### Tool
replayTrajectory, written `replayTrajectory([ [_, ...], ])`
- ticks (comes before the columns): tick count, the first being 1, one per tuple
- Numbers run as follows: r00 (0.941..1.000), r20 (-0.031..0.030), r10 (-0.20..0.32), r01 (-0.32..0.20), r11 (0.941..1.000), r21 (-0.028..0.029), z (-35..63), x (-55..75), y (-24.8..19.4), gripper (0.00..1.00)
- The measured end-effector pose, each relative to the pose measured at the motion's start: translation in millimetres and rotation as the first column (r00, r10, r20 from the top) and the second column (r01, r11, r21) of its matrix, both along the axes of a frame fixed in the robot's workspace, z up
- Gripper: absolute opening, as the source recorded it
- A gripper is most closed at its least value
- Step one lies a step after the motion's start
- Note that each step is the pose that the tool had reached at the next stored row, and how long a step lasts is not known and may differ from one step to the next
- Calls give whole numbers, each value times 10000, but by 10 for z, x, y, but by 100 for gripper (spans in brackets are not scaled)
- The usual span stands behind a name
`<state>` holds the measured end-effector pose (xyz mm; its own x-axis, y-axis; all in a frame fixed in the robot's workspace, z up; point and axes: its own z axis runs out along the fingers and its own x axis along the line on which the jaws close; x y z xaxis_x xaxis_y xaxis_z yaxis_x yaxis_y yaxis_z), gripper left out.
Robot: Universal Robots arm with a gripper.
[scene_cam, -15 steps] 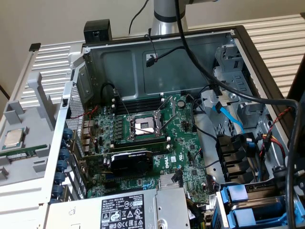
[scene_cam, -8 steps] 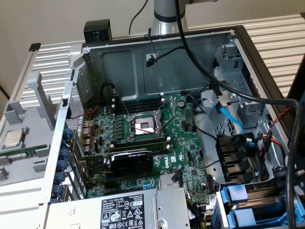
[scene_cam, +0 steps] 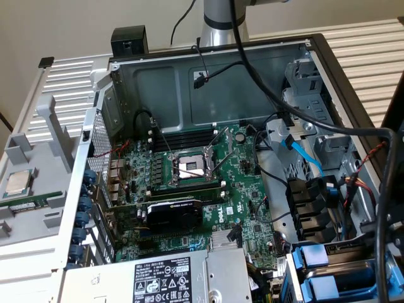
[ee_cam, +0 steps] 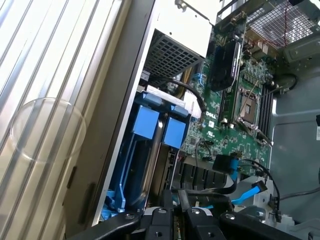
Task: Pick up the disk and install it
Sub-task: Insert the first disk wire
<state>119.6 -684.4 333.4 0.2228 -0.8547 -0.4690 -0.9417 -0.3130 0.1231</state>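
- The gripper (ee_cam: 176,212) is clenched, its black fingers drawn together with nothing seen between them; it hangs near the drive cage (scene_cam: 293,278), at the near corner of the open computer case (scene_cam: 252,82) on the exterior view's right
- The disk (ee_cam: 150,125) sits in that cage, judging by its blue carrier; two blue carriers stand side by side there, and I cannot tell which is the task's, as no label shows
- Risk at the cage: if a carrier is not fully home, a push from shut fingers could skew it on its rails and jam it
- Risk just beside the cage: one light-blue data cable (scene_cam: 306,161) and several thin black leads lie close, so the fingers could snag or pinch them
- Risk overhead: one thick black cable (scene_cam: 341,130) crosses above the case and could catch on its rim when the arm moves
- Near, in the middle: one power supply (scene_cam: 170,278) with a printed label
- Further in: one black graphics card (scene_cam: 173,211), then one processor socket (scene_cam: 189,167), open and empty; anything dropped there could bend its contacts
- Outside the case, at the exterior view's left: one processor chip (scene_cam: 17,183) on one grey tray (scene_cam: 38,221)
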Motion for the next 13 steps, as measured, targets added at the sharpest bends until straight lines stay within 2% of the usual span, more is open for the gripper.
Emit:
replayTrajectory([
  [4,9999,112,0,0,10000,-41,9,-44,19,16],
  [9,9995,322,4,2,9998,-191,38,-86,53,16],
  [13,9989,459,7,6,9996,-277,82,-124,76,16],
])
